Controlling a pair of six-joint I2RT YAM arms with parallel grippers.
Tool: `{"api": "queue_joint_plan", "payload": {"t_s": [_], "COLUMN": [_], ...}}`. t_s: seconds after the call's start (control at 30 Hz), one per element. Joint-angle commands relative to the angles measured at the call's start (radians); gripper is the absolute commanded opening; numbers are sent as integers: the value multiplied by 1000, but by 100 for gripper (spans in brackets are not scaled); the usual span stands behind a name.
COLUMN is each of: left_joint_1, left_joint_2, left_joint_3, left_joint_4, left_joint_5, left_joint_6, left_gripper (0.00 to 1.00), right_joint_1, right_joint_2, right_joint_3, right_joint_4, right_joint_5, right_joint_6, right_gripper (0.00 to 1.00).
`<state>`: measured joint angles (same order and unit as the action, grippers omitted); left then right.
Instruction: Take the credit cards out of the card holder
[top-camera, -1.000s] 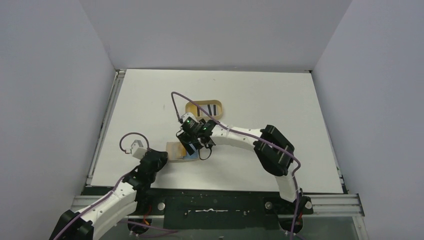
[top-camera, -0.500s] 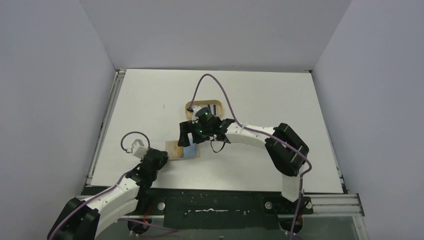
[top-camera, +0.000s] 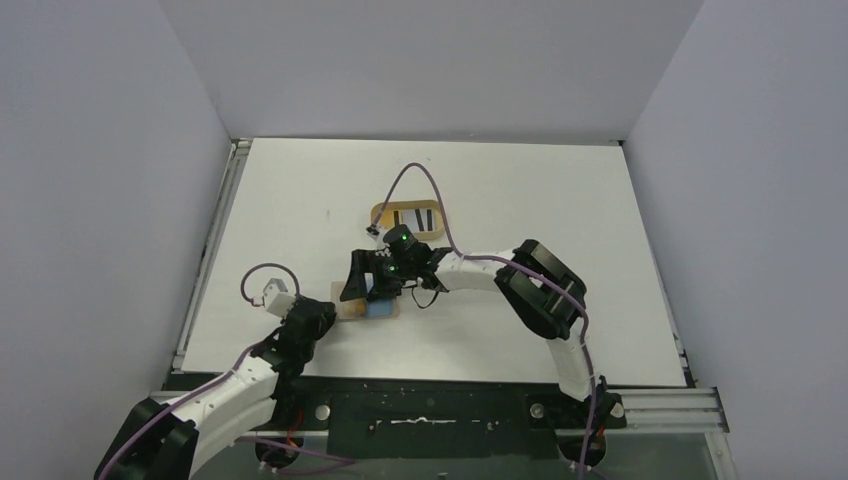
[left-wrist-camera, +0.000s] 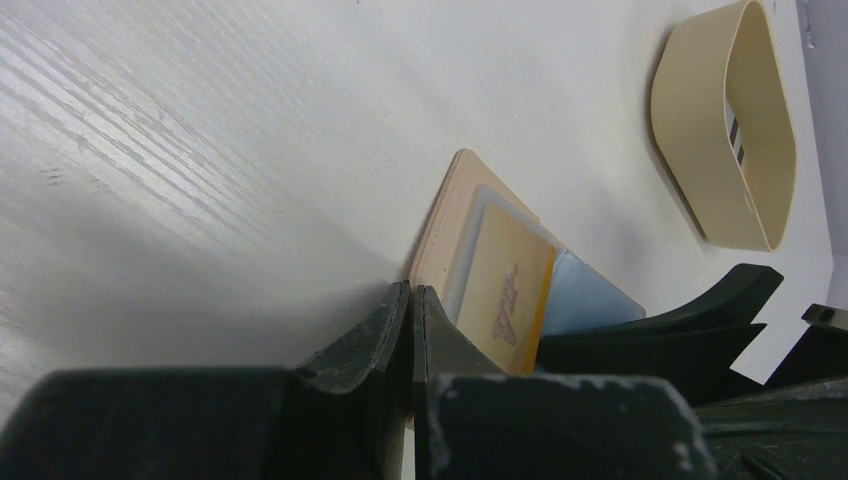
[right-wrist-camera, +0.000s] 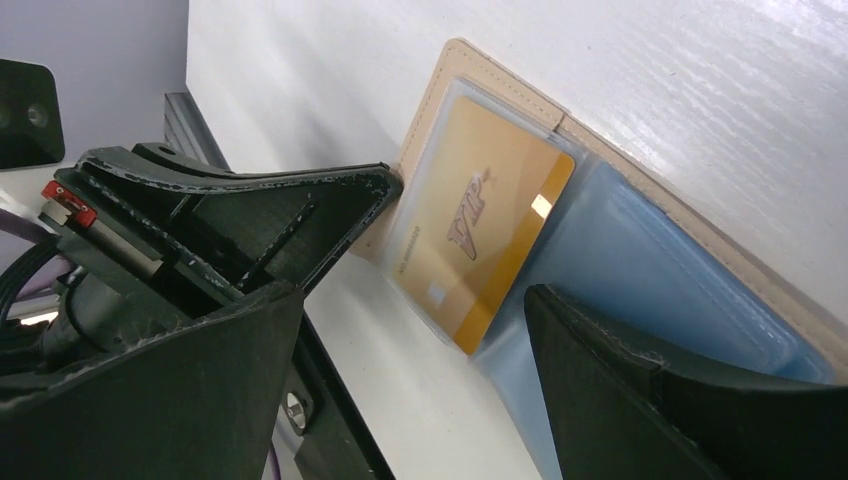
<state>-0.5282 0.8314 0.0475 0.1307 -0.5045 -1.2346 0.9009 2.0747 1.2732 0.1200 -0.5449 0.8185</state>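
top view: one wallet (top-camera: 372, 311) lies open near the table's (top-camera: 560, 200) front edge. one tray (top-camera: 377, 215) sits well behind it, with bare room off to the right.
left wrist: left gripper (left-wrist-camera: 411, 296) is pinched tight, tips against the wallet's tan edge. one gold card (left-wrist-camera: 505, 295) sits in its sleeve.
right wrist: right gripper (right-wrist-camera: 415, 295) is spread wide, fingers on either side of the card, gripping nothing.

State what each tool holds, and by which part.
Right tool: open above the gold card, nothing held. Left tool: shut at the card holder's edge, grip unclear.
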Motion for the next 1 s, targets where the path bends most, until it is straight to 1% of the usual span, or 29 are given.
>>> {"api": "queue_joint_plan", "payload": {"t_s": [0.0, 0.27, 0.4, 0.53, 0.6, 0.73, 0.83, 0.9, 0.97], "left_joint_1": [7, 7, 7, 7, 7, 7, 7, 7, 7], "left_joint_2": [-14, -1, 8, 9, 10, 9, 9, 9, 8], "left_joint_3": [3, 3, 3, 2, 0, -1, -1, -1, -3], "left_joint_4": [-23, -12, -2, 0, 1, 3, 3, 3, 1], "left_joint_5": [-21, -22, -19, -18, -19, -16, -16, -16, -16], "left_joint_6": [8, 6, 5, 4, 3, 2, 1, 1, 0], "left_gripper": [0, 0, 0, 0, 0, 0, 0, 0, 0], "right_joint_1": [1, 22, 33, 30, 27, 20, 19, 21, 20], "right_joint_2": [12, 46, 63, 69, 73, 95, 119, 130, 134], "right_joint_3": [35, 94, 117, 92, 66, 8, -11, -15, -13], "right_joint_4": [43, 17, 38, 167, 271, 547, 695, 715, 674], "right_joint_5": [16, 1, -27, -79, -102, -132, -139, -137, -132], "right_joint_6": [39, 58, 114, 221, 290, 446, 531, 544, 526], "right_gripper": [86, 86, 86, 86, 86, 86, 86, 85, 85]}}
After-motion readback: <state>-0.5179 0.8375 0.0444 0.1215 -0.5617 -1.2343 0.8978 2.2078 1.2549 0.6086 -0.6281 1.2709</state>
